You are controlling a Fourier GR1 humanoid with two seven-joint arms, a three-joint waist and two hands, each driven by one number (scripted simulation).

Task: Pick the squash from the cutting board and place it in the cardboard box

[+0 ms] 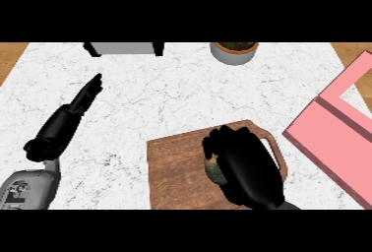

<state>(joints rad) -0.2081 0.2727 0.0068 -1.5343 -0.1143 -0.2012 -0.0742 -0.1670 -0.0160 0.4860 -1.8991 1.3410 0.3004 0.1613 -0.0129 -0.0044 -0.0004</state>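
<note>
On the board [178, 172], the right hand [247, 167] covered the squash [213, 170], fingers [222, 135] apparently curled round it. The left hand [85, 97] showed straight fingers over the worktop [167, 93], with the box [341, 133] far right.

Place: a kitchen
Surface: white marble counter [181, 93]
Signs: wooden cutting board [178, 172] with handle, potted plant [234, 51] at the far edge

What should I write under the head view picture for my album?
The right hand curls round the squash on the wooden cutting board; left hand open at left; pink box at right.
</note>
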